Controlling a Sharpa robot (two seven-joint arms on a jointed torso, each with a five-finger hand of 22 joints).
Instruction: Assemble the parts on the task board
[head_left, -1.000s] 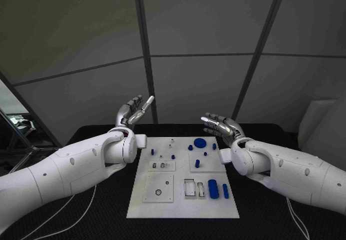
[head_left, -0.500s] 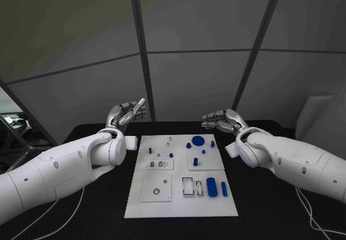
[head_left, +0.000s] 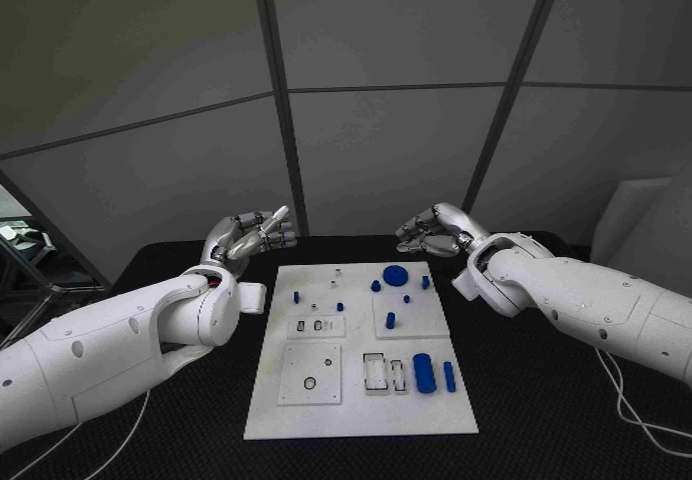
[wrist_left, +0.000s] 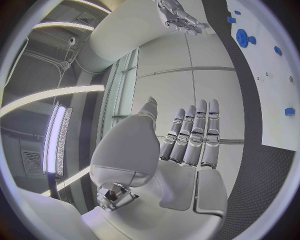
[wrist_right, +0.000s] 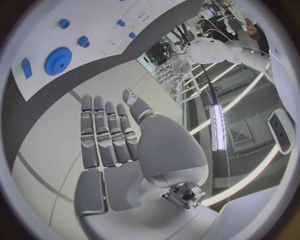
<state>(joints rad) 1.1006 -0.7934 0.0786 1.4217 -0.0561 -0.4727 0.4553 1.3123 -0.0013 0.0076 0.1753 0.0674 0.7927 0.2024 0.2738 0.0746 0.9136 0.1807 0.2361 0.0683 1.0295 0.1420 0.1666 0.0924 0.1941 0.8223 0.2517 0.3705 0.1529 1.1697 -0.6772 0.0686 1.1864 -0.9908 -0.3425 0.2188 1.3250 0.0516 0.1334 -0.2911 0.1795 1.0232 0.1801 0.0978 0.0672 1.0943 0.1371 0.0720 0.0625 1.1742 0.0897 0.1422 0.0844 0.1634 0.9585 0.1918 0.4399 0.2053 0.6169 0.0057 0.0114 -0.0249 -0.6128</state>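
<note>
- Parts — small blue pieces on the task board (head_left: 361, 420), the white plate lying flat in the middle of the black worktop (head_left: 534, 400). They look like hard moulded plastic, so I judge them light, stiff and rather slick; none looks fragile, but the smallest could skid or tip under a careless fingertip.
- Blue gear (head_left: 394, 277): a round toothed disc near the board's far edge. Best taken by its rim, thumb against a fingertip, since it lies flat and offers little height.
- Long blue cylinder (head_left: 424, 372): lies toward the board's near right corner, with a thinner blue bar (head_left: 450, 376) just beside it. Both would likely roll — pinch across the middle of the length.
- Short blue pegs (head_left: 391, 321) stand or lie about the board's middle and far half; they want a fine fingertip pinch from above.
- The board also carries raised white blocks with slots and holes, presumably the seats for the pieces.
- Left hand (head_left: 250, 236): raised above the worktop beyond the board's far left corner, holding nothing; the wrist view shows its fingers straight and close together.
- Right hand (head_left: 437, 232): raised beyond the board's far right corner, also holding nothing, fingers extended side by side.
- Neither hand touches the board or any piece; no assembly looks begun.
</note>
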